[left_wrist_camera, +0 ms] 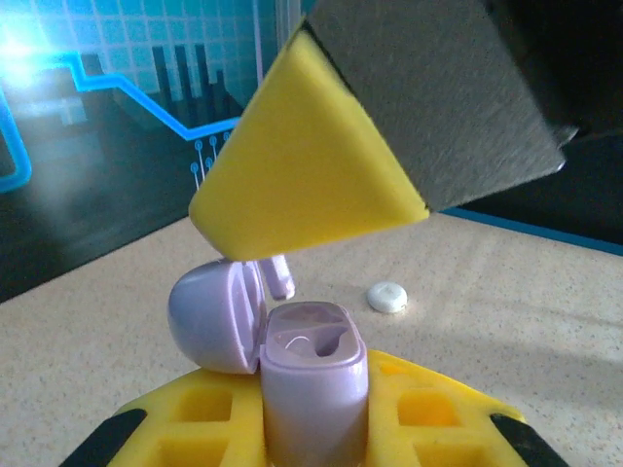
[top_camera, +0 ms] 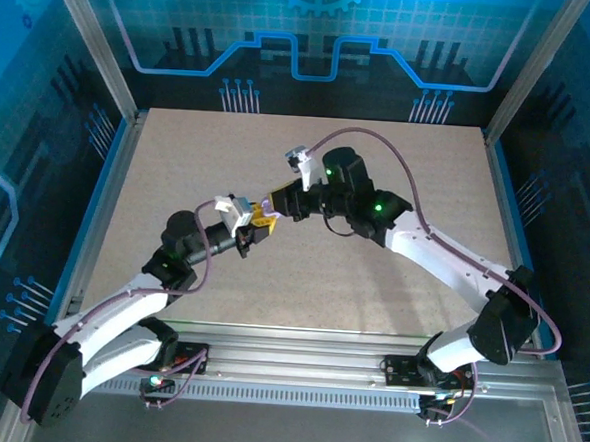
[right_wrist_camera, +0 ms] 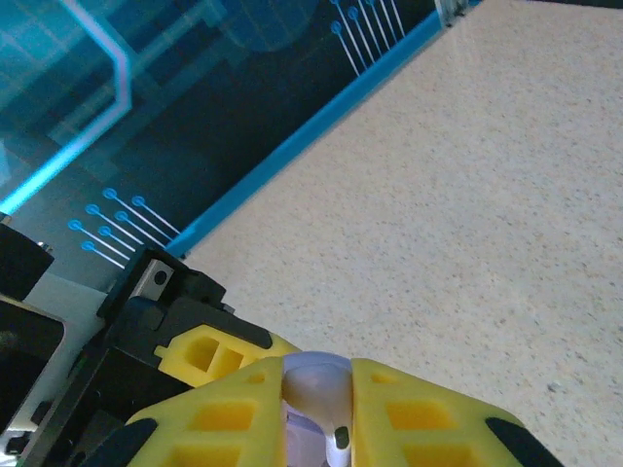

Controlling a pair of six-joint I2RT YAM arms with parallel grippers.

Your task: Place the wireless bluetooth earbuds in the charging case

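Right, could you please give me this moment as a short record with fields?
left tool: shut on the charging case, held upright
case lid: open, folded back beside the body
right tool: shut on an earbud, stem down, just above the case
table: small white round piece lying beyond the case

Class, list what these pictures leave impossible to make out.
Left wrist: earbud body, behind the right gripper's finger.
Left wrist: charging case base, cut by the bottom edge.
Left wrist: white disc on the table, too small to identify.
Top external: earbud and charging case, too small to tell apart.
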